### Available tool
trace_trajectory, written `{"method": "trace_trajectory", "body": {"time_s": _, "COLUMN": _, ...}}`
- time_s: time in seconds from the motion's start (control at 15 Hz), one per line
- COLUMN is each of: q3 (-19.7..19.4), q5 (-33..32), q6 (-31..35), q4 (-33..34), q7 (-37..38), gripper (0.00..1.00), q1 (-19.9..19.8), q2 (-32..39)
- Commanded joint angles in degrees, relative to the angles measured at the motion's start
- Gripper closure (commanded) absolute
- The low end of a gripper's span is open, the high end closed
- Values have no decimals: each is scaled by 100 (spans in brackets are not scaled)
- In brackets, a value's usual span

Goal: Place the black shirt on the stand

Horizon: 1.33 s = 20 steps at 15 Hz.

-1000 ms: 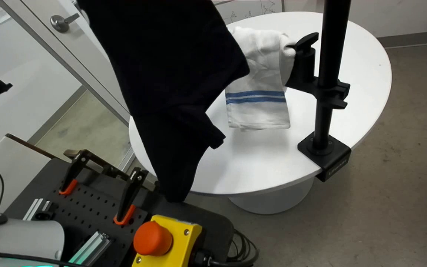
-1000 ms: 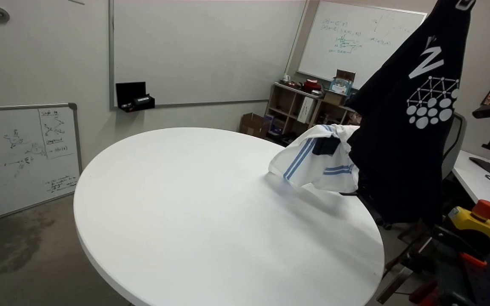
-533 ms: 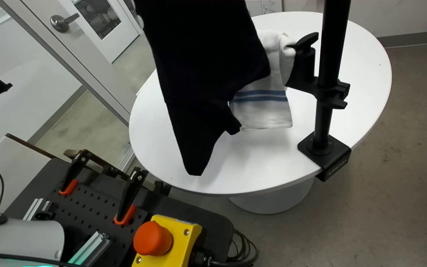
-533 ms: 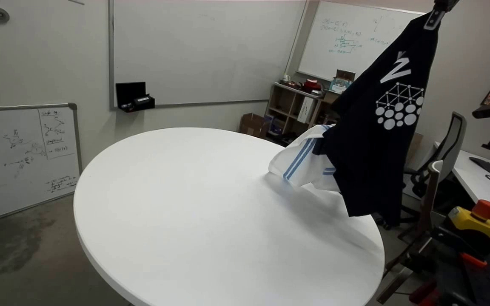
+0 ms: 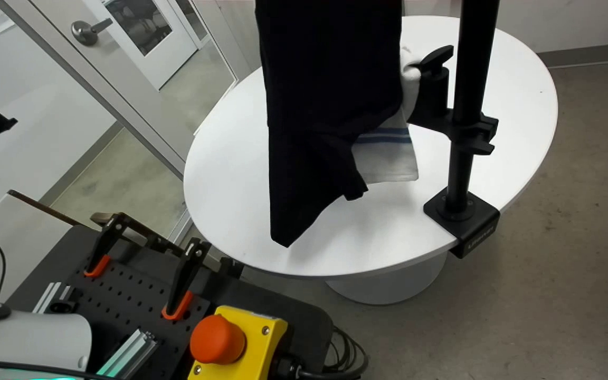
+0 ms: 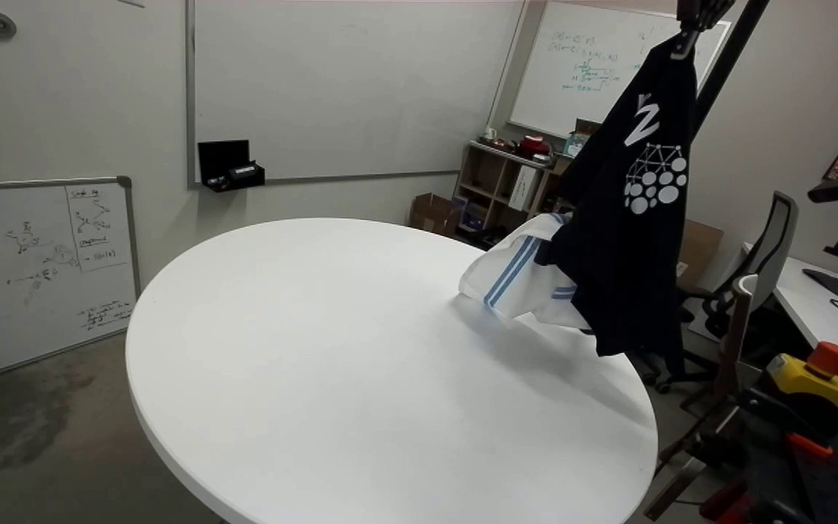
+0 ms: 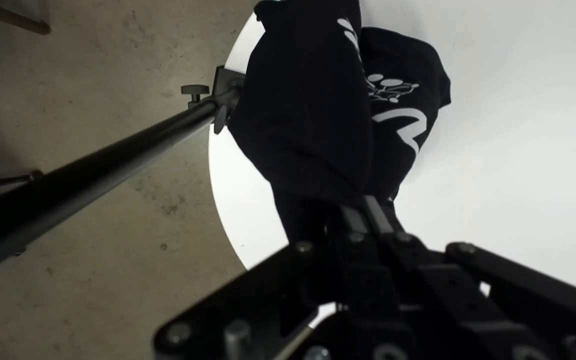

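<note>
The black shirt hangs from my gripper, which is shut on its upper end; the shirt also shows in an exterior view with white print. In the wrist view the fingertips are close together with dark cloth between and beyond them. The black stand is a pole clamped at the table edge, with a short side arm. Its pole shows in the wrist view, left of the shirt. In an exterior view the pole is partly behind the shirt. The shirt hangs beside the side arm, over the table.
A white towel with blue stripes hangs on the stand's side arm, partly covered by the shirt; it also shows in an exterior view. The round white table lies below. A yellow emergency-stop box sits on the robot's base table.
My gripper has carried the shirt over the table toward the stand and the towel, rightward in one exterior view and leftward in the other. The shirt now covers more of the towel.
</note>
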Motion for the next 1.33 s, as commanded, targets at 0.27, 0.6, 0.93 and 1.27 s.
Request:
{"method": "trace_trajectory", "body": {"time_s": 0.27, "q3": 188, "q5": 101, "q6": -628, "q4": 1947, "q7": 940, "gripper": 99, "q1": 5, "q2": 1757}}
{"method": "trace_trajectory", "body": {"time_s": 0.6, "q3": 277, "q5": 163, "q6": -1042, "q4": 3166, "q7": 1443, "gripper": 99, "q1": 5, "q2": 2819}}
{"method": "trace_trajectory", "body": {"time_s": 0.93, "q3": 268, "q5": 215, "q6": -1602, "q4": 4446, "q7": 1955, "gripper": 99, "q1": -40, "q2": 3687}}
{"method": "trace_trajectory", "body": {"time_s": 1.27, "q3": 278, "q5": 275, "q6": -2114, "q4": 5574, "q7": 2415, "gripper": 72, "q1": -81, "q2": 4482}}
